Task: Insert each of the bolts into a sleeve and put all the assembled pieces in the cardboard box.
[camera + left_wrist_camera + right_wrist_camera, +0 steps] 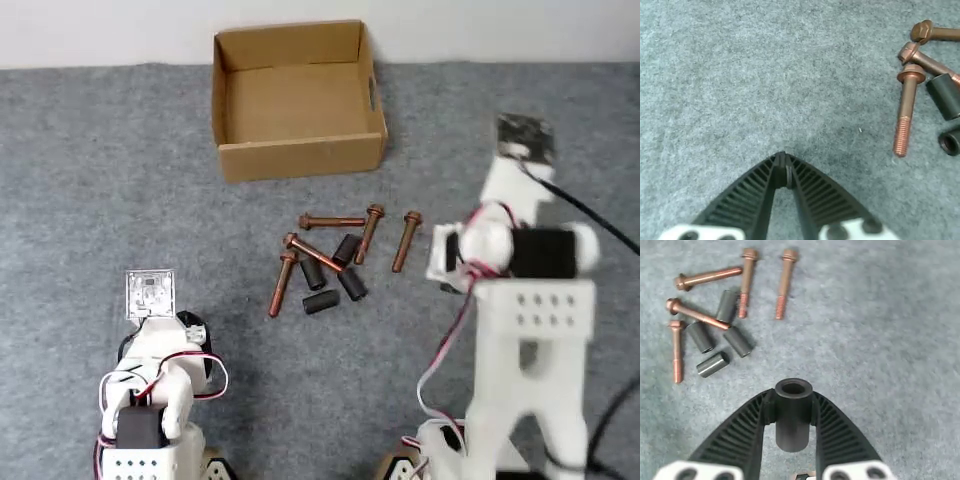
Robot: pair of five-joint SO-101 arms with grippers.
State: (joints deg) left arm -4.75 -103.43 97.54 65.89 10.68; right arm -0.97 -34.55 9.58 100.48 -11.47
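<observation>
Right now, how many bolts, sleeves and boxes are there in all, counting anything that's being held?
bolts: 5, all lying loose
sleeves: 5, with 4 lying loose and 1 held in the right tool
cardboard box: 1, with nothing in it
Total: 11

White arms (525, 330), ribbed black claws (781, 159), seemingly red-and-white cables (445, 345).

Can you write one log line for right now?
right gripper: shut on sleeve | left gripper: shut, empty | bolts: five loose | cardboard box: empty
</observation>
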